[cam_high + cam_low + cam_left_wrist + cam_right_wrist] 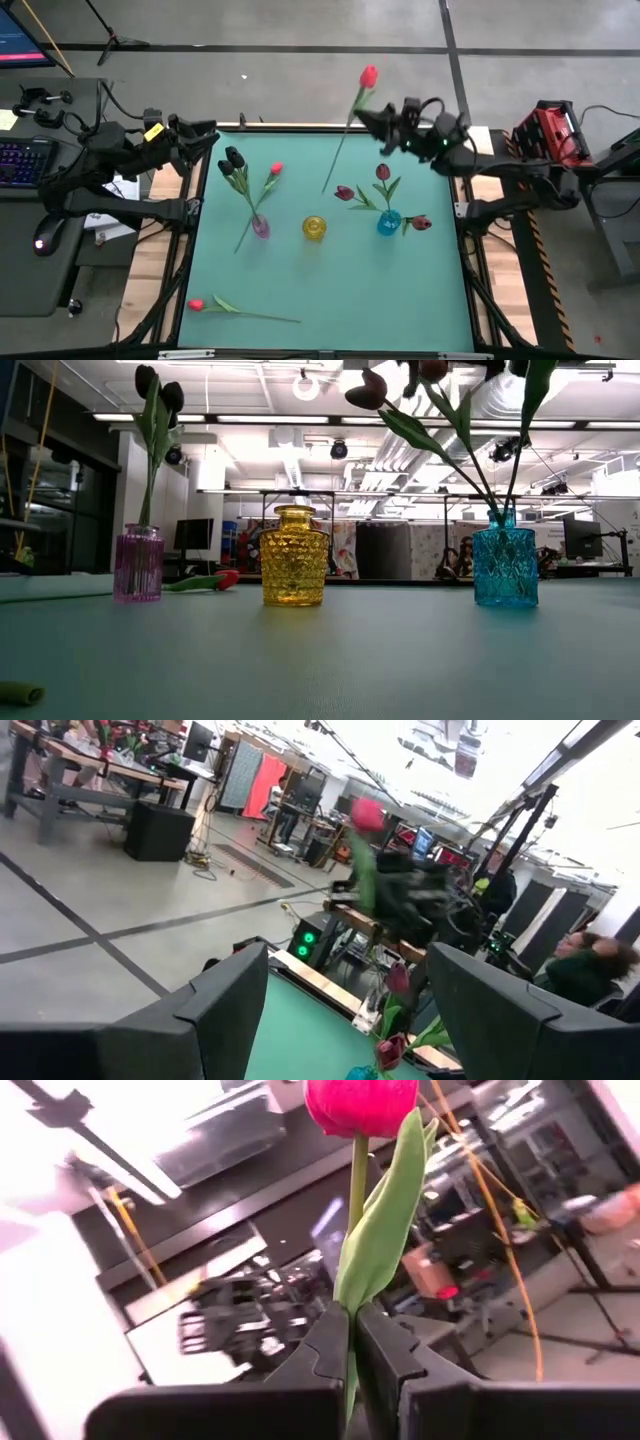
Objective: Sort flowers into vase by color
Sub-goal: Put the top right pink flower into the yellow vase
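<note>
The right gripper (372, 120) sits up by the far right corner of the green table (330, 290), and its two fingers are pressed tight on the stem of a red-pink tulip (369, 76). From high up, the flower head pokes out past the table's far edge, and the long stem slants back down over the mat. The left gripper (205, 143) waits at the far left corner with its fingers spread apart and nothing in them. A pink vase (260, 227) holds two near-black tulips (233, 160), and a red one (276, 169) lies on the mat behind it. A yellow vase (314, 228) stands in the middle. A blue vase (389, 223) holds dark maroon tulips (383, 172). One more red tulip on the mat (196, 304) lies near the front left corner. From low down, the pink vase (138, 565), the yellow vase (294, 556) and the blue vase (505, 567) stand in a row, well apart. The left wrist camera looks past its own wide-open fingers (230, 1000) to the held tulip (366, 813) far off. The right wrist camera shows the right gripper (353, 1342) shut on the green stem, with a leaf and the red-pink head (361, 1105) standing straight above.
</note>
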You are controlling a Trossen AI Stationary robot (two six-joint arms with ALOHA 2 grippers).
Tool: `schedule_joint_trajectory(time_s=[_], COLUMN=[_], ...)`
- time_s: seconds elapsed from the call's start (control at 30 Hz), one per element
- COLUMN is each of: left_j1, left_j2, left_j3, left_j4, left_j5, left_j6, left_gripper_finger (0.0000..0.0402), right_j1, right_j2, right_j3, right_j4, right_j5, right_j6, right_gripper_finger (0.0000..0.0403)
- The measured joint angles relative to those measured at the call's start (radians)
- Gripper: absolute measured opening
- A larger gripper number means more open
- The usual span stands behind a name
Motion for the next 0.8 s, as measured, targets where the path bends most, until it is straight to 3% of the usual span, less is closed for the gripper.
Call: schedule_joint_trajectory(time_s=[0.2,0.37,0.57,0.8], left_j1=[0.000,0.000,0.000,0.000], left_j2=[0.000,0.000,0.003,0.009], left_j3=[0.000,0.000,0.000,0.000], left_j4=[0.000,0.000,-0.001,-0.002], left_j5=[-0.020,-0.019,-0.019,-0.019], left_j6=[0.000,-0.002,-0.036,-0.044], left_gripper_finger=[0.0262,0.0262,0.0262,0.0262], right_j1=[0.205,0.333,0.399,0.437], right_j2=[0.006,0.036,0.154,0.269], right_j3=[0.000,0.000,0.037,0.205], right_j4=[0.013,-0.047,-0.033,-0.240], right_j5=[0.152,0.353,0.438,0.554], right_j6=[-0.118,-0.185,-0.225,-0.339], right_gripper_finger=[0.0000,0.0000,0.0000,0.0000])
